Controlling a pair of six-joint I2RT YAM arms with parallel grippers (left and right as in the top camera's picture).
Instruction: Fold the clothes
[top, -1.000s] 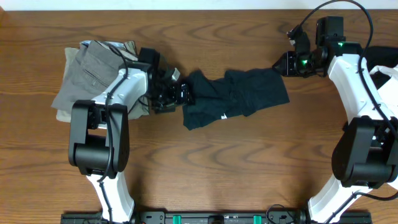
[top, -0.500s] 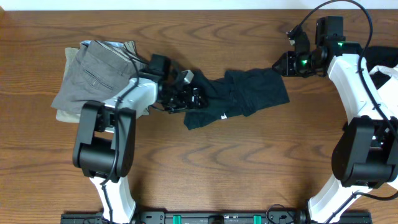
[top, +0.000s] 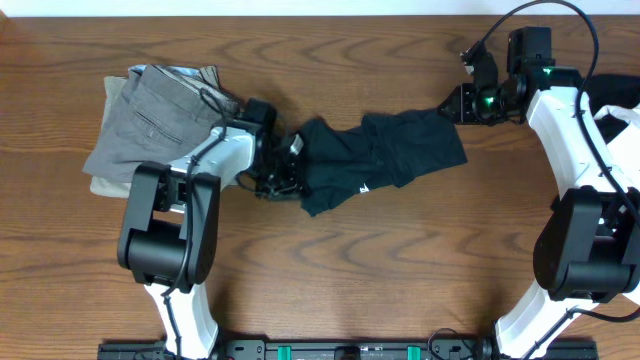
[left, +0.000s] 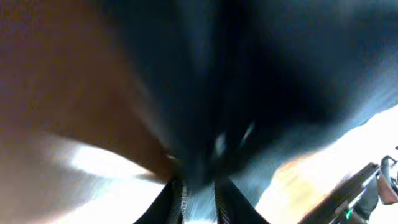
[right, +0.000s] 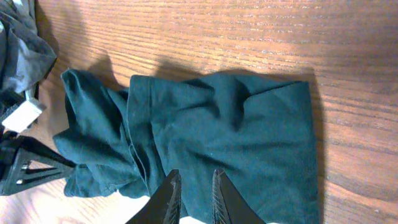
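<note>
Though the left wrist view is blurred, the fingers (left: 176, 202) of the left gripper (left: 198, 190) stand close together, clamped on dark cloth at the left edge of the black T-shirt (top: 385, 150). The right gripper (right: 196, 176) hovers empty above the T-shirt. It lies crumpled mid-table (top: 400, 260), right of the stacked grey trousers (top: 150, 115).

Open table (top: 400, 270) in front of T-shirt (top: 400, 145), trousers stack (top: 145, 120) (far left) blocking that side

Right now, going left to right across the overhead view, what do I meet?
grey and khaki trousers → left end effector → black T-shirt → right end effector → black and white garments at the right edge
</note>
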